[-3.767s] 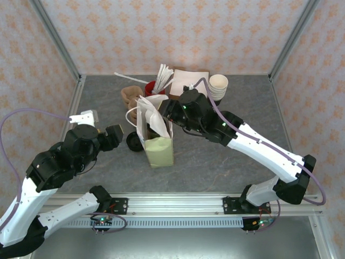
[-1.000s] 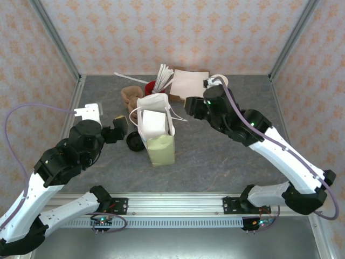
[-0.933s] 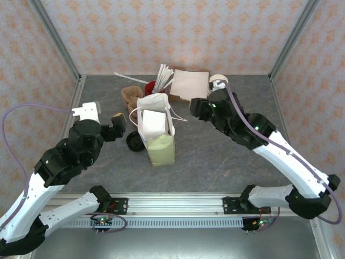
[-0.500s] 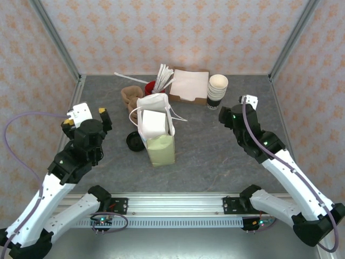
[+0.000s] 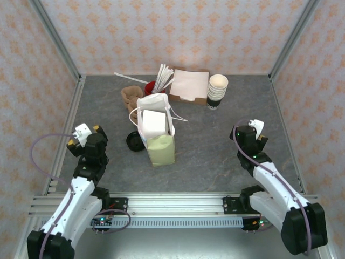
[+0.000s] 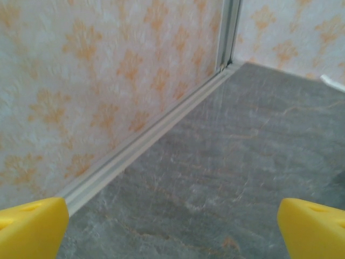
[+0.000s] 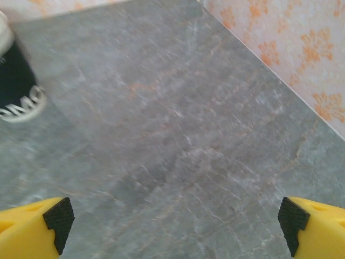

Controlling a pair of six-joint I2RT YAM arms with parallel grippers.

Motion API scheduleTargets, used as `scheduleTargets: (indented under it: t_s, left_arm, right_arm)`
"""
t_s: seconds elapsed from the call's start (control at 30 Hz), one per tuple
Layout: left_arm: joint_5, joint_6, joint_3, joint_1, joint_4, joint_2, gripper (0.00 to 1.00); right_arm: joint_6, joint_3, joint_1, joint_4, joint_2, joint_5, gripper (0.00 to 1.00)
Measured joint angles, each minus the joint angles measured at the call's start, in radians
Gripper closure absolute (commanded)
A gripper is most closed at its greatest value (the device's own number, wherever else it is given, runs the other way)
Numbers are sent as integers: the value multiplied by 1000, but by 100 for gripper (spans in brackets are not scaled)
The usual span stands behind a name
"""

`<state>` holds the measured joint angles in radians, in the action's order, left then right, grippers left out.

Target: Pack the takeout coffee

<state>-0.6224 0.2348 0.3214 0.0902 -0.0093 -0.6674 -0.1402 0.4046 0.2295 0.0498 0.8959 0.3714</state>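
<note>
Fingers (image 6: 32, 226) of left gripper (image 6: 172, 229) yellow, blocky, spread wide, empty | right gripper (image 7: 172, 229) yellow with black pads (image 7: 58, 222), wide, empty, over grey marbled table (image 5: 215, 156) | pale green paper bag (image 5: 160, 148) upright mid-table, round black lid (image 5: 133, 141) just beside it | takeout coffee: cannot tell where | cup stack (image 5: 217, 90) far right.

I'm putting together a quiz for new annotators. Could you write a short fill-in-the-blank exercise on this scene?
The paper bag stands ___ on the table.
The left gripper and the right gripper both have their jaws ___.
The stack of cups stands just to the robot's ___ of the box of napkins.
Missing words: upright; open; right.
</note>
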Motion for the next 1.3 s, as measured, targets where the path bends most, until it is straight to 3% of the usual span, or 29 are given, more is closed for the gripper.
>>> scheduleTargets:
  t_s: [0.23, 0.43, 0.67, 0.9, 1.3]
  left_arm:
    - [106, -2, -63, -58, 264, -259, 0]
    - [193, -39, -62, -58, 492, -497, 0]
    - [293, -101, -48, -58, 734, -673, 0]
    - [365, -136, -35, -58, 840, -764, 0]
    - [376, -185, 69, -13, 807, -828, 0]
  right_arm:
    - [67, -50, -76, -401, 293, 23, 0]
    - [171, -47, -80, -688, 521, -45, 0]
    - [205, -89, -109, -912, 580, -115, 1]
    - [214, -43, -134, -896, 622, -187, 1]
    - [205, -12, -163, -859, 622, -232, 1]
